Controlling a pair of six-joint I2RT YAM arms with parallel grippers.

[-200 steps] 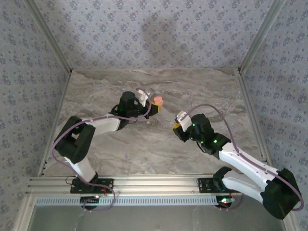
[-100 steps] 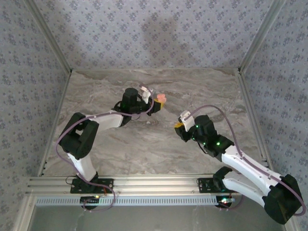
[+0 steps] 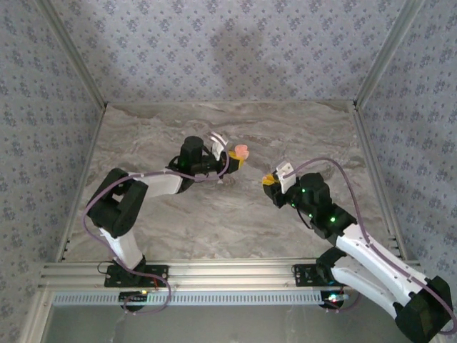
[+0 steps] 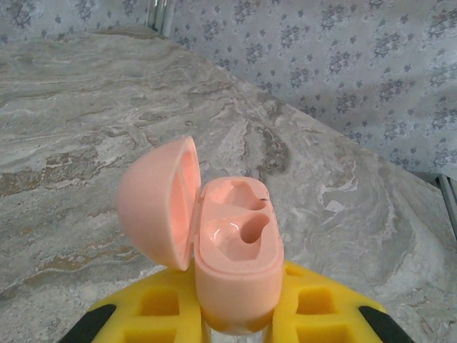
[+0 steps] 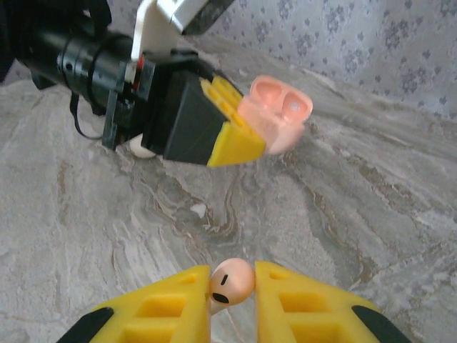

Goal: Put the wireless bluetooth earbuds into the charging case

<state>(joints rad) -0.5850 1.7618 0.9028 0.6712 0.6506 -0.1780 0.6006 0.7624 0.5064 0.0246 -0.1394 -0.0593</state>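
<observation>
Well, the left fingers (image 4: 314, 311) clamp the case (image 4: 239, 246) above the middle of the desk (image 3: 214, 229), lid (image 4: 157, 200) open, both wells bare; the right fingers (image 5: 300, 307) pinch an earbud (image 5: 230, 281) near it, just right of the middle. I'd turn the stem down, line it over a well, and release only once seated; the stem hides between the fingers, and a white speck (image 5: 198, 209) on the desk is too small to name.

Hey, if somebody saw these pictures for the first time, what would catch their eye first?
The pink case stands out most, with its lid open and both slots empty. The left gripper holds it over the middle of the table. Facing it, the right gripper pinches a small earbud.
</observation>
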